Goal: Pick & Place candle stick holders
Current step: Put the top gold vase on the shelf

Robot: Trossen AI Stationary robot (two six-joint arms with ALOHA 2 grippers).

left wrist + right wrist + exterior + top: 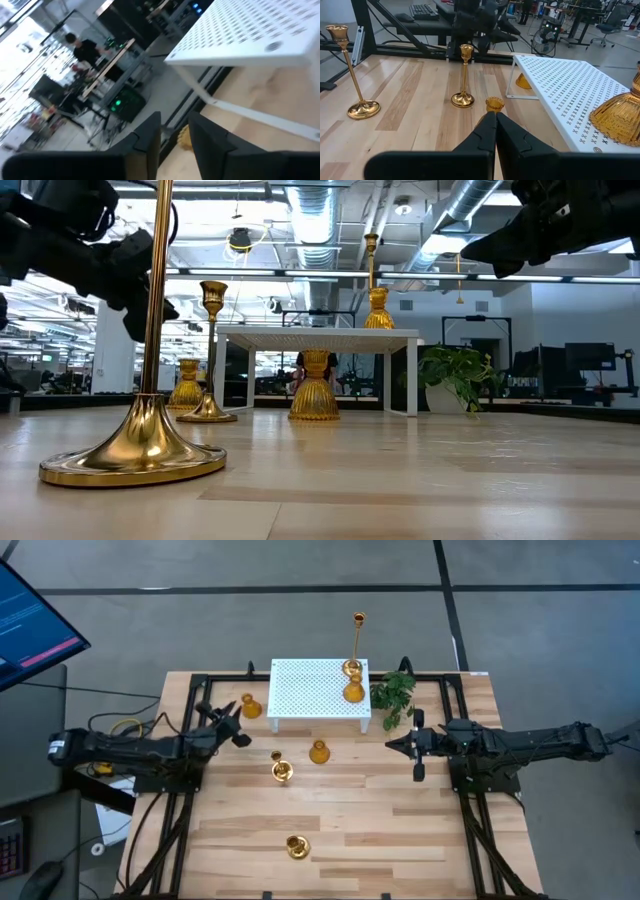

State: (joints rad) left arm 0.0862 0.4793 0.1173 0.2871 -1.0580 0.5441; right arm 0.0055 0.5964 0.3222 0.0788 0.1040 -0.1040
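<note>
With right fingers (496,125) shut, nothing held

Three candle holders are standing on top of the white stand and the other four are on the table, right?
Not quite. The high view shows only two on the white stand: a tall one and a squat one. The other four are on the table, as you say: two squat holders and two tall holders.

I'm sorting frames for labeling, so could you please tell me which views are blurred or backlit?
Left wrist view: soft motion blur throughout, smearing the white perforated stand and the background. Low view: bright ceiling lights behind, arms read as dark silhouettes; the nearest candle stick holder is sharp with glints. High and right wrist views: evenly lit, sharp.
</note>
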